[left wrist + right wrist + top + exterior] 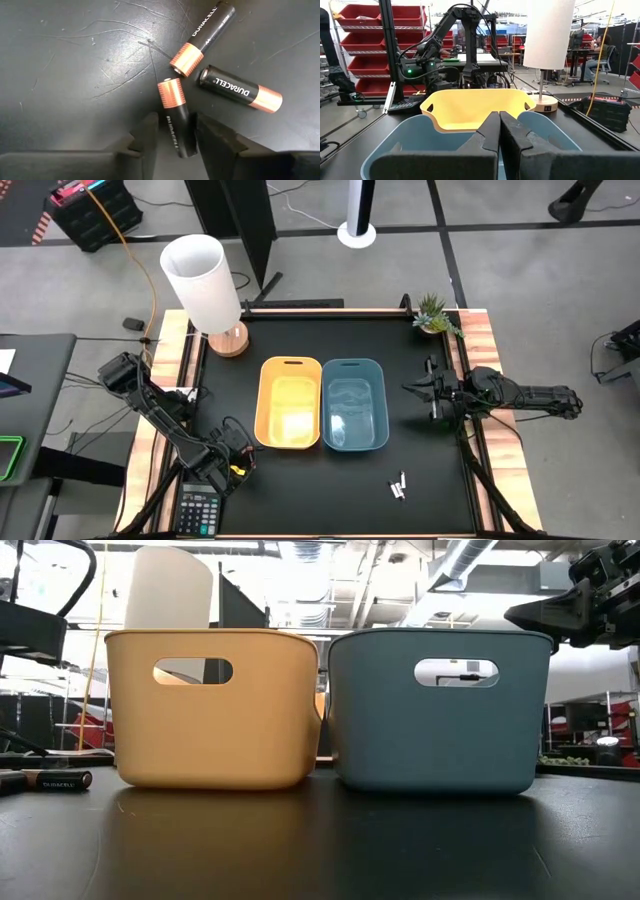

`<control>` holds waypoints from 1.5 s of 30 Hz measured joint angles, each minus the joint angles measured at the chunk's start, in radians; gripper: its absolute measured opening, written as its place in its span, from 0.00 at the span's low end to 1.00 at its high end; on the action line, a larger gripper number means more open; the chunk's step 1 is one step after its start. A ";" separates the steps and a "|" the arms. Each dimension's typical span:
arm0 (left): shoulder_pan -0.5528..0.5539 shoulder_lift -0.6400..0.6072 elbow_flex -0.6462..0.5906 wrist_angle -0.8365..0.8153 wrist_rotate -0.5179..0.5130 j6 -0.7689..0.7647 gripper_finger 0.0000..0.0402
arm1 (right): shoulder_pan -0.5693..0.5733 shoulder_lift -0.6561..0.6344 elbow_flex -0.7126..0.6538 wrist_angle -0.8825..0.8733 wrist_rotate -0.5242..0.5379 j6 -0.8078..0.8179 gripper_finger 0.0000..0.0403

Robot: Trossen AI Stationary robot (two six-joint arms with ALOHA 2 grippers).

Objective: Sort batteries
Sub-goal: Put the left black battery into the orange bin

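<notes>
Three black-and-copper batteries lie on the black table in the left wrist view: one (176, 117) between my fingers, two others (202, 37) (240, 90) just beyond it. Two batteries (55, 780) also show in the low view. My left gripper (175, 137) is open and low over the table's near left (235, 462), a finger on each side of the first battery. A few silvery-white batteries (398, 488) lie near the table's near right. My right gripper (499, 127) is shut and empty, raised right of the blue bin (353, 404). My left gripper's fingers (215, 142) come from above and lie along the battery's black end (182, 145), which rests flat on the table. A gap shows at one finger; whether the other touches the battery, I cannot tell.
The yellow bin (290, 402) and the blue bin stand side by side mid-table. A grey calculator (197, 513) lies at the near left corner, beside my left arm. A white lamp (205, 285) stands at the far left and a small plant (435, 315) at the far right.
</notes>
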 joint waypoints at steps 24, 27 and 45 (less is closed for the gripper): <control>0.001 -0.020 0.037 -0.033 0.033 0.015 0.11 | 0.000 0.000 0.000 0.000 0.000 0.003 0.07; 0.001 -0.035 0.037 -0.041 0.036 0.019 0.11 | 0.000 0.000 0.000 0.001 0.000 0.003 0.07; 0.000 -0.145 0.039 -0.049 0.046 0.055 0.11 | 0.000 0.000 0.000 0.002 0.000 0.000 0.07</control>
